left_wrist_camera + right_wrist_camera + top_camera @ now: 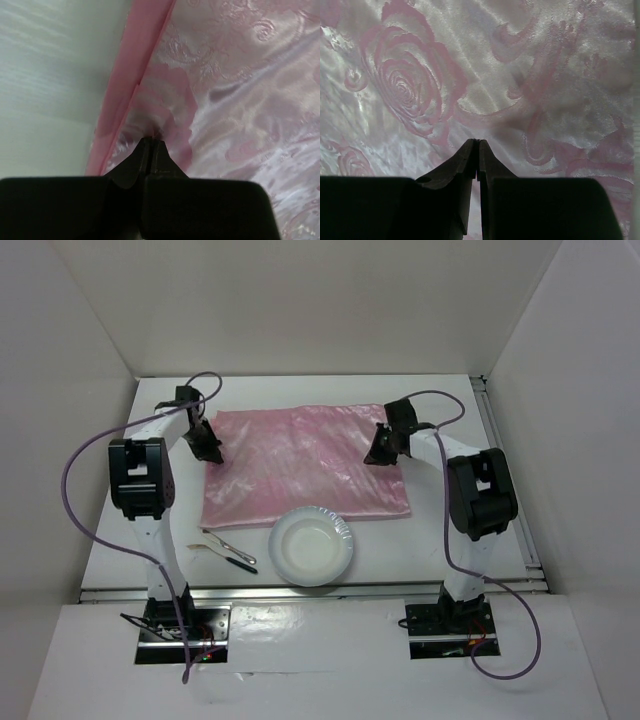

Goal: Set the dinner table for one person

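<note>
Worktop (390, 550), white and flat, lies under the pink cloth (300, 465) and shows bare on every side of it. White walls stand beyond the cloth's far, left and right sides, and a metal rail runs along the front, nearer than the cloth.

From where I stand the cloth is the next biggest thing: a shiny rectangle woven with roses, spread flat but with a few ripples.

Two black and white arms trailing purple cables reach in, one to the cloth's left side and one to its right.

A white plate (312, 546) sits at the cloth's near edge, its far rim overlapping the fabric. A few pieces of cutlery (230, 552) lie loose just off the cloth's near left corner, beside the plate.

The left hand (151, 140) is closed tight, pinching the cloth just inside its left hem, where the fabric puckers at the tips. The right hand (477, 142) is all but closed at the cloth's right edge, only a sliver between the jaws, holding nothing.
</note>
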Robot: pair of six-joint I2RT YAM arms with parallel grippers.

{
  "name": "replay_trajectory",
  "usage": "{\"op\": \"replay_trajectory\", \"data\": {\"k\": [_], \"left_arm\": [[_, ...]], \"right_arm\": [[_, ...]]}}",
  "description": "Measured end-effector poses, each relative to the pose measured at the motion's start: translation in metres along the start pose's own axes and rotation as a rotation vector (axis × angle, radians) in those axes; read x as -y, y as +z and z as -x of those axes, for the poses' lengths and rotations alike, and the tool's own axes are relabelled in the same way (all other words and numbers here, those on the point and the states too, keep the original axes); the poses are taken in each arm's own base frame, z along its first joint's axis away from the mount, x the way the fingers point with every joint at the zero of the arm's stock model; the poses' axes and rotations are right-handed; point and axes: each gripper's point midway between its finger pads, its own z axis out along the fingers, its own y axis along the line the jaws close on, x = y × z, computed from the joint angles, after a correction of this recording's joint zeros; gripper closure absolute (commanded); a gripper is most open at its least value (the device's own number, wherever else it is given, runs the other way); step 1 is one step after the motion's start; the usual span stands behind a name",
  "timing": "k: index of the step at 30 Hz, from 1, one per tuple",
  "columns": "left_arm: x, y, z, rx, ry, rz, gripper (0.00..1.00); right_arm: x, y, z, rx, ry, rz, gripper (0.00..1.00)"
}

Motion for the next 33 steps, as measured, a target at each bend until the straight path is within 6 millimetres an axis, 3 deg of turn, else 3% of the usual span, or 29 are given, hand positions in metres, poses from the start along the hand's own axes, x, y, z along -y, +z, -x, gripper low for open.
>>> {"op": "replay_trajectory", "data": {"k": [2, 10, 15, 18, 20, 21, 22, 24, 27, 29, 31, 33], "left_arm": [[-0.001, 0.014, -0.002, -0.029, 0.001, 0.020, 1.00], [0.008, 0.020, 0.012, -0.036, 0.012, 0.029, 1.00], [0.015, 0.023, 0.021, -0.024, 0.036, 0.027, 1.00], [0.017, 0.023, 0.023, -0.017, 0.052, 0.036, 0.81], [0.018, 0.021, 0.023, -0.013, 0.057, 0.042, 0.66], [0.019, 0.019, 0.021, -0.014, 0.062, 0.044, 0.50], [0.019, 0.014, 0.021, -0.007, 0.066, 0.048, 0.42], [0.022, -0.002, 0.022, 0.016, 0.072, 0.046, 0.27], [0.035, -0.051, 0.033, 0.111, 0.084, 0.018, 0.25], [0.046, -0.091, 0.044, 0.200, 0.094, -0.018, 0.25], [0.057, -0.137, 0.052, 0.297, 0.106, -0.060, 0.25], [0.064, -0.180, 0.054, 0.384, 0.118, -0.105, 0.25]], "right_arm": [[0.005, 0.001, -0.001, 0.006, 0.002, -0.020, 0.85], [0.026, 0.016, -0.015, -0.026, 0.027, -0.096, 0.85], [0.026, 0.017, -0.014, -0.021, 0.032, -0.100, 0.82], [0.025, 0.015, -0.012, -0.022, 0.031, -0.100, 0.70], [0.020, 0.008, -0.007, -0.010, 0.023, -0.090, 0.54], [0.017, 0.002, -0.004, 0.000, 0.019, -0.083, 0.41], [0.010, -0.009, 0.003, 0.022, 0.010, -0.069, 0.37], [-0.004, -0.033, 0.019, 0.077, -0.018, -0.034, 0.31], [-0.033, -0.079, 0.049, 0.193, -0.060, 0.043, 0.22], [-0.047, -0.109, 0.056, 0.245, -0.082, 0.089, 0.12], [-0.053, -0.131, 0.048, 0.263, -0.103, 0.134, 0.03], [-0.053, -0.145, 0.018, 0.230, -0.120, 0.176, 0.00]]}}
